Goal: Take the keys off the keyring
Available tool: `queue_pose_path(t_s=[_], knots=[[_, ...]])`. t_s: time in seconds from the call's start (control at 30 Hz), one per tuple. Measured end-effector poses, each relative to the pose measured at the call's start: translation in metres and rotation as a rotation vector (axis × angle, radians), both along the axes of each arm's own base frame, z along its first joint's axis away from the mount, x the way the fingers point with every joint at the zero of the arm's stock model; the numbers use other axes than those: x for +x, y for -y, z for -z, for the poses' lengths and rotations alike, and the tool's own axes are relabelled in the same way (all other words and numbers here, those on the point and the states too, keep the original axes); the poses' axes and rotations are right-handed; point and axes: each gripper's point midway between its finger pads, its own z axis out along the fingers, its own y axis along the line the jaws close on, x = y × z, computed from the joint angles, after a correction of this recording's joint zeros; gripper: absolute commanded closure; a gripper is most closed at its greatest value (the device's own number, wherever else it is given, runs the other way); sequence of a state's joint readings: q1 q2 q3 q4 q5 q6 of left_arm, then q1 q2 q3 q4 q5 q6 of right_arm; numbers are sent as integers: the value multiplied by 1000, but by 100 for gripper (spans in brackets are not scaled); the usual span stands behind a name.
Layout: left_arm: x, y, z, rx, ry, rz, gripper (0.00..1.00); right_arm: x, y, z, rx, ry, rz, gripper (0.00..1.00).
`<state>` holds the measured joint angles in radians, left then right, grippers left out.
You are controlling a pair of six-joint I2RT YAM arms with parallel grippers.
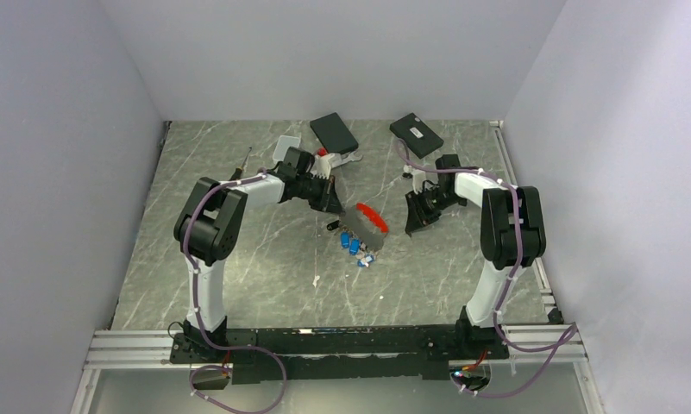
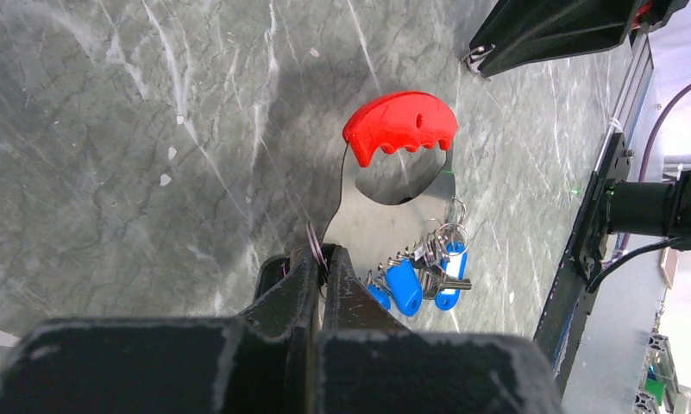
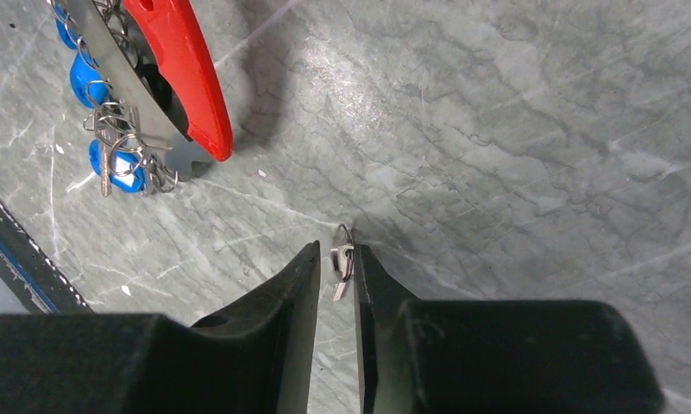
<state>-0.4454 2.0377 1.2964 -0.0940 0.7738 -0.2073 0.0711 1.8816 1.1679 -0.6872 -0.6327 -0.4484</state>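
Note:
The keyring (image 1: 369, 217), a red curved clip on a grey metal plate, lies mid-table. It also shows in the left wrist view (image 2: 400, 125) and the right wrist view (image 3: 186, 69). Several blue-headed keys (image 1: 354, 244) hang on thin rings at its near edge, bunched together (image 2: 411, 283) (image 3: 122, 164). My left gripper (image 1: 329, 205) (image 2: 322, 254) is shut on a thin wire ring at the plate's end. My right gripper (image 1: 413, 220) (image 3: 333, 254) is to the right of the keyring with its jaws slightly apart. A small metal ring (image 3: 345, 254) sits between its tips, against the right finger.
Two black boxes (image 1: 335, 131) (image 1: 416, 135) lie at the back. A screwdriver (image 1: 241, 164) and a white object (image 1: 287, 147) lie behind the left arm. A black rail (image 2: 583, 259) runs along the near edge. Small white scraps (image 1: 317, 279) lie in front.

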Motion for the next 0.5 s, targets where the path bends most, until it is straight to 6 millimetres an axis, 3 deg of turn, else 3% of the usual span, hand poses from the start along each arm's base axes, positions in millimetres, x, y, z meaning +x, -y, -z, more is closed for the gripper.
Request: queue_pose_path(t_s=[0.27,0.43,0.5], knots=[[0,-4,7,32,14,6,70,-5,-7,-4,13,-8,-19,57],[-2,-12,15,87,25,12,55,-4,-9,-22,25,34,-23,39],[-2,-17,17,117,28,16,44,-4,-9,-31,26,60,-24,30]])
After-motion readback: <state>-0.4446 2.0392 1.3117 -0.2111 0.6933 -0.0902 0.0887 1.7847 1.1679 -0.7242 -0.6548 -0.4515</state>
